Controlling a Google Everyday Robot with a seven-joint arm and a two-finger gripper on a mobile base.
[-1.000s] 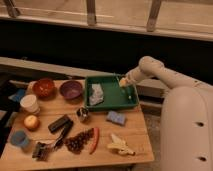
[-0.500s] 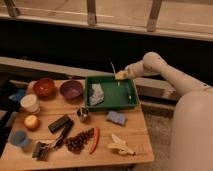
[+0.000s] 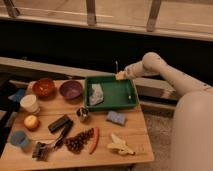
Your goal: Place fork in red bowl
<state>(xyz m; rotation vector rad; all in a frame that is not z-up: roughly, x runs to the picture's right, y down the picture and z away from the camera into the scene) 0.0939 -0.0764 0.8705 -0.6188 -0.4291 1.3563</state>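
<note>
The red bowl [image 3: 44, 87] sits at the far left of the wooden table, next to the purple bowl [image 3: 71, 90]. My gripper [image 3: 120, 75] hangs over the far edge of the green tray [image 3: 125, 102], well to the right of the red bowl. It is shut on the fork [image 3: 116, 66], a thin silvery piece that sticks up from the fingers. The arm reaches in from the right.
A crumpled grey cloth [image 3: 96, 94] lies in the tray. On the table are a white cup [image 3: 30, 103], an orange fruit [image 3: 31, 121], a blue cup [image 3: 19, 139], a black-handled tool [image 3: 60, 125], a small metal cup [image 3: 83, 114], a blue sponge [image 3: 116, 118], grapes [image 3: 77, 141], a red chilli [image 3: 94, 140] and a banana peel [image 3: 120, 145].
My gripper has lifted out of the tray's right side and moved left and up to the tray's far edge, carrying the fork.
</note>
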